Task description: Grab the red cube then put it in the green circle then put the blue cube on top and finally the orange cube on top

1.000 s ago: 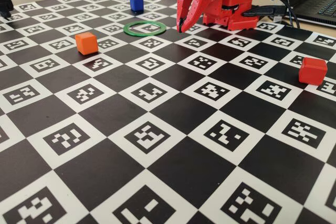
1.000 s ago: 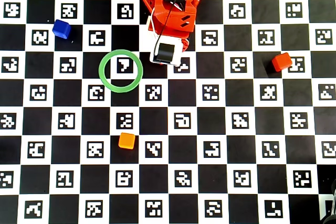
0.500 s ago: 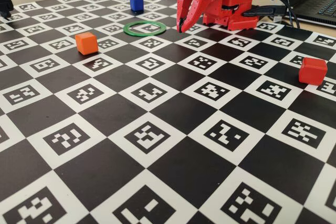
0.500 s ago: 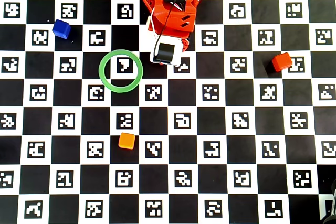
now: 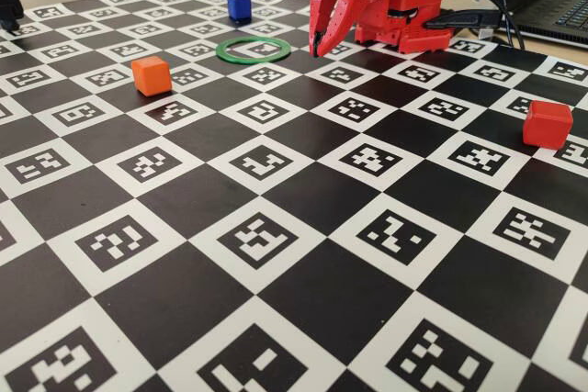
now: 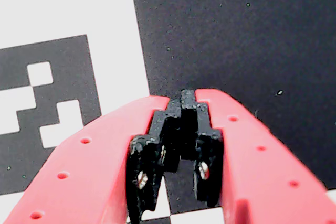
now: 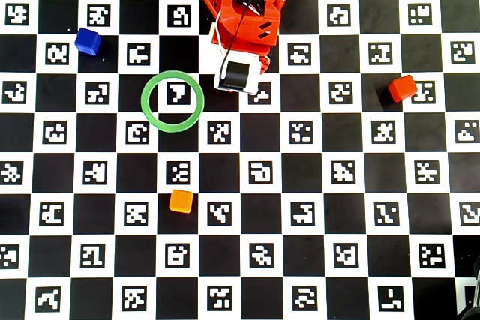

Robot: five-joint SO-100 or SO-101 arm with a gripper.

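The red cube (image 5: 548, 124) sits far right on the checkered board, also in the overhead view (image 7: 403, 88). The green circle (image 5: 254, 61) lies flat and empty near the arm's base (image 7: 144, 102). Behind it to the left stands the blue cube (image 5: 240, 8) (image 7: 88, 41). The orange cube (image 5: 151, 75) (image 7: 180, 201) rests in front of the ring. My red gripper (image 5: 318, 50) hangs tips-down just right of the ring, shut and holding nothing. In the wrist view its black fingertips meet (image 6: 188, 96) over a black square.
The board of black squares and white marker tiles (image 5: 276, 227) covers the table. The arm's red base (image 7: 244, 5) stands at the back centre. A laptop (image 5: 565, 6) and cables lie behind it at the right; a black object (image 5: 7, 2) sits at the far left edge.
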